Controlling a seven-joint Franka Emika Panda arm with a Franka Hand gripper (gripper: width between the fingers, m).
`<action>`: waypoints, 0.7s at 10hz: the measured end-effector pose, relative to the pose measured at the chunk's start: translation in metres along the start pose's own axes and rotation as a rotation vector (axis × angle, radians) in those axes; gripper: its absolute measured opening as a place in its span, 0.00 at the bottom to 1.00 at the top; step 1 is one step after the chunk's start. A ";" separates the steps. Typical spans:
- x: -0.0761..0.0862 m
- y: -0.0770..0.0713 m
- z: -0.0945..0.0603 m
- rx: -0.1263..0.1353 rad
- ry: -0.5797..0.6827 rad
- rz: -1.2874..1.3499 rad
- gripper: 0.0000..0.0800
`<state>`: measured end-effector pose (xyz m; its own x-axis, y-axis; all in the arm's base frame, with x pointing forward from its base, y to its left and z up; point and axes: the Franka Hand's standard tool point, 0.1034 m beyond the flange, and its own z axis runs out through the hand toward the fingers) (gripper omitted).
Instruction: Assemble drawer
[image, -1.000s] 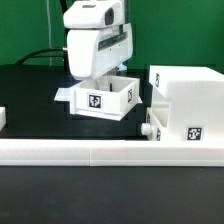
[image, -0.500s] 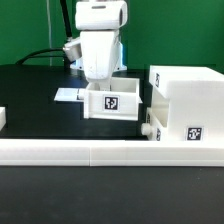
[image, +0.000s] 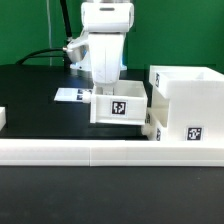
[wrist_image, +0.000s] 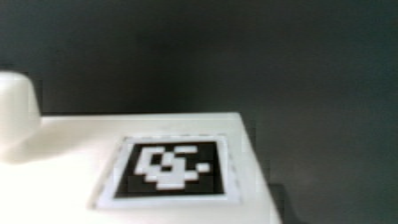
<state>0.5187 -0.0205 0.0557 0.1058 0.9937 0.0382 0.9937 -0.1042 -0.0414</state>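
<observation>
Gripper (image: 108, 84) pinching tray (image: 121, 107), carried rightward since a second ago, now just beside casing (image: 187, 105); marker board (image: 72, 95) uncovered. Probably nearing insertion.

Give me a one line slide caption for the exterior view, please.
Franka gripper holds a tagged white tray beside the large drawer casing, behind the long white rail.

Before me a long low white rail (image: 100, 151) runs across the dark table (image: 30, 95), the marker board (image: 72, 95) lies flat behind, green backdrop (image: 25, 30) beyond.
</observation>
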 end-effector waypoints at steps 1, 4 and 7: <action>0.000 0.000 0.000 0.000 0.000 -0.001 0.06; 0.010 0.011 -0.003 -0.019 0.000 -0.005 0.06; 0.013 0.013 -0.003 -0.038 0.003 -0.006 0.06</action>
<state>0.5330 -0.0095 0.0590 0.0996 0.9942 0.0413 0.9950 -0.0995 -0.0033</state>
